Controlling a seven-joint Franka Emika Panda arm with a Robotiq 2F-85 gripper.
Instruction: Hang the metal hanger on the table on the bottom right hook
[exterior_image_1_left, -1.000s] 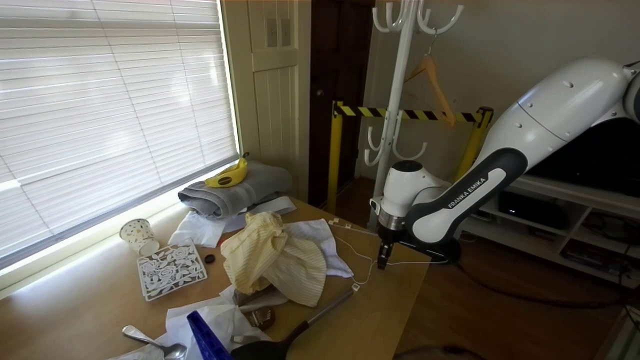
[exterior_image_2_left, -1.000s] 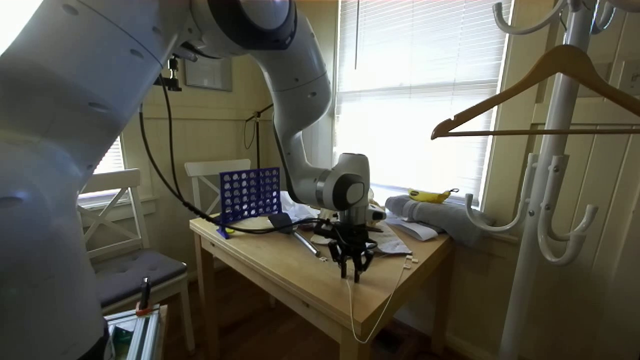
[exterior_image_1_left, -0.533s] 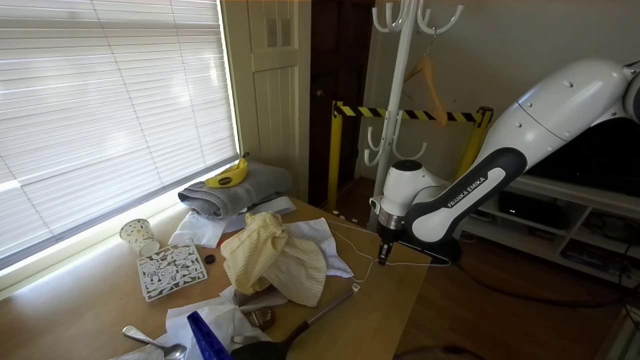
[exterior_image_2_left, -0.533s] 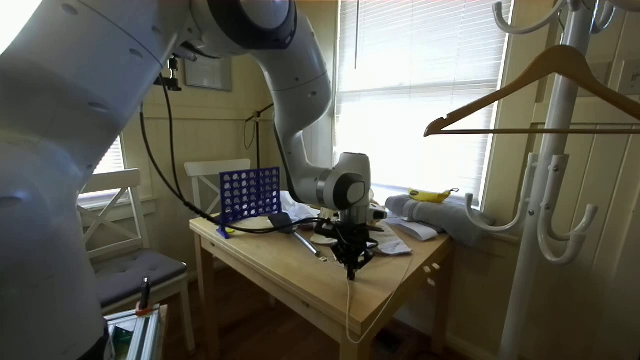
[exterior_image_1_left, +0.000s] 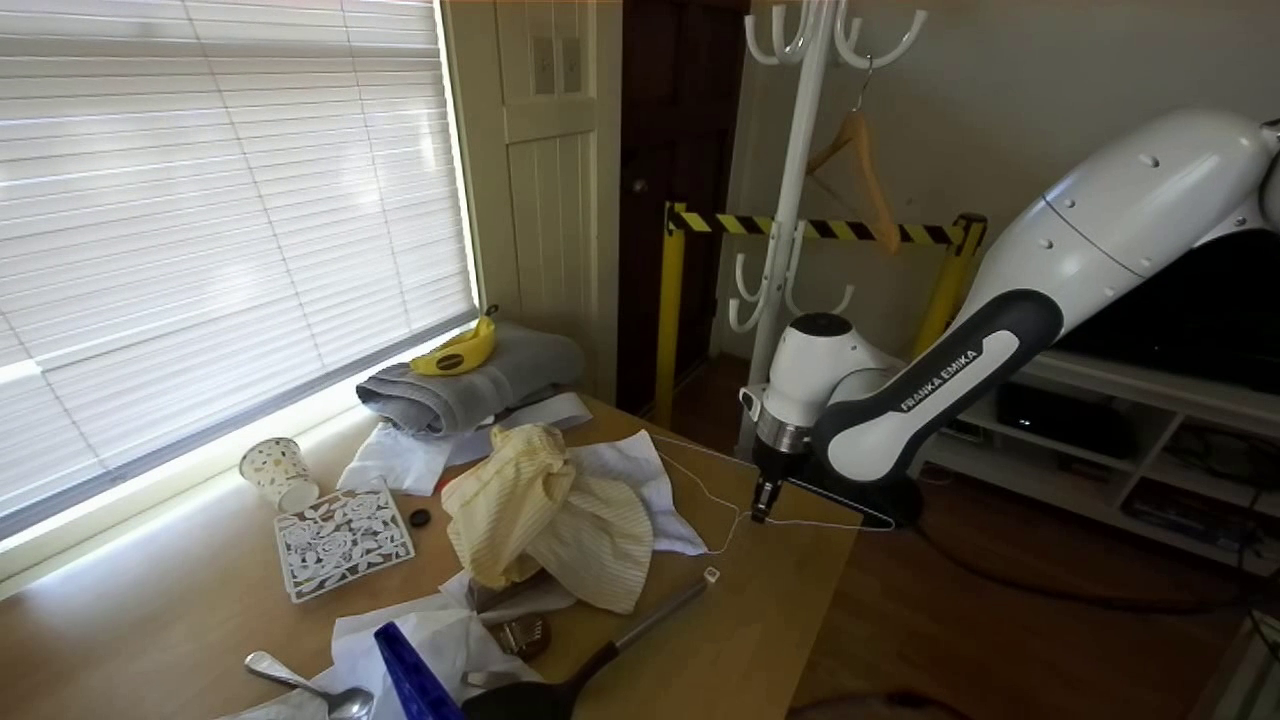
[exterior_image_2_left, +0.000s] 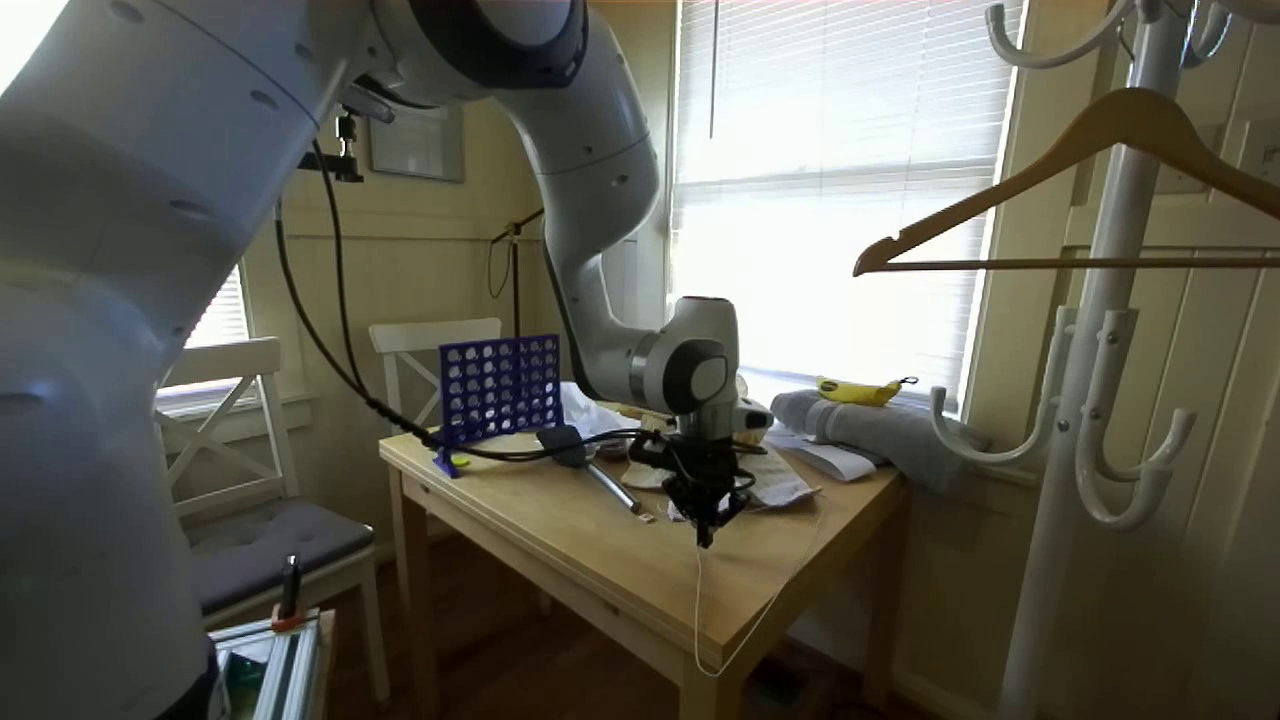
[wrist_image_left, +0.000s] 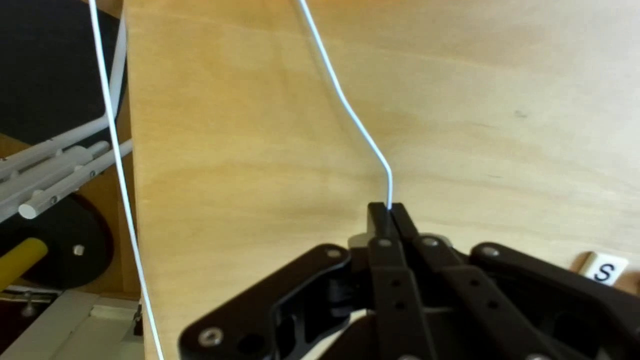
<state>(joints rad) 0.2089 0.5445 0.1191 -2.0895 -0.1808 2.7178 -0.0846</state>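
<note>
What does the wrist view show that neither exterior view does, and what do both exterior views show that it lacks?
Only the wrist view: the readable S on a letter tile, and the round black base of a yellow post.
Only the exterior views, both of them: the wooden hanger, the banana-shaped pouch resting on a grey towel, and the window blinds.
Shared by all: the end effector, closed on the metal hanger, and the wooden table.

Bent arm (exterior_image_1_left: 1000, 320), tool (wrist_image_left: 389, 212) downward, fingertips (wrist_image_left: 378, 221) together

"FRANKA EMIKA"-labelled arm (exterior_image_1_left: 1000, 325), "S"-marked tile (wrist_image_left: 604, 268)
</note>
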